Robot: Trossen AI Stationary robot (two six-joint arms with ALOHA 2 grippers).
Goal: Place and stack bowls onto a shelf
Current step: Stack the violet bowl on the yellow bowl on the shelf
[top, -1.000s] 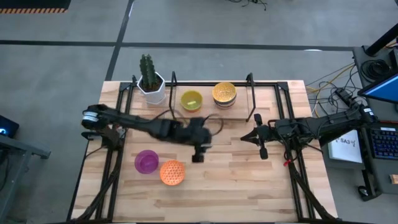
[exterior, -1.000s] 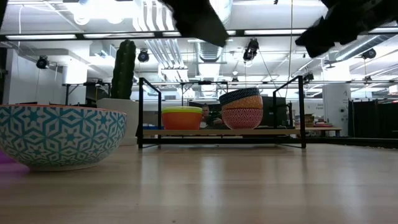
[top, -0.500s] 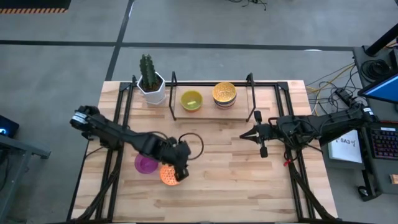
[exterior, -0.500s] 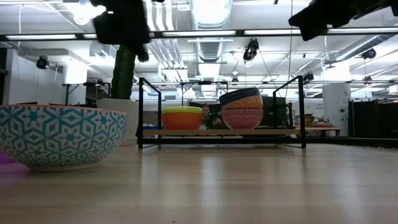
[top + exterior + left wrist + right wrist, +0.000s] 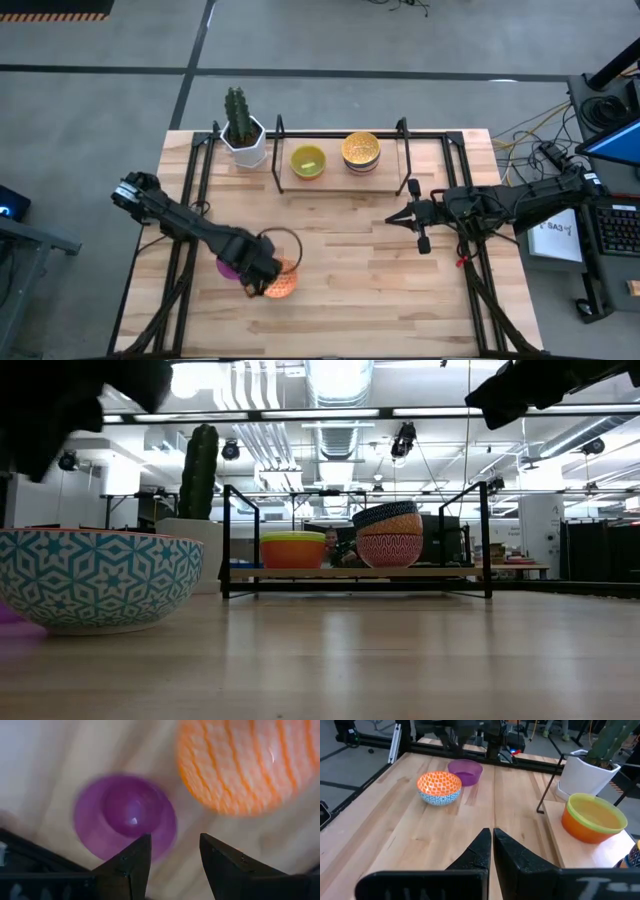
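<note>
Left gripper is over the lower left of the high frame, fingers spread with nothing between them, above the purple bowl and the orange-patterned bowl. These two sit just beside each other on the table, not touching

Right gripper is parked at centre right of the high view, fingers pressed together and empty

Shelf runs along the upper middle. It already carries a yellow-topped stack and a patterned stack, free board at its right end

Handling guess: bowls look like rigid glossy plastic or melamine, light, slick on the outside. Best hold is a rim pinch, one finger inside, one outside. For purple, take the rim on the side away from the orange one, since the gap between them looks narrow

Obstacles: cactus pot stands just beside the shelf's left end, and the shelf's black rods frame the board, so come in from the front and clear the stacks
</note>
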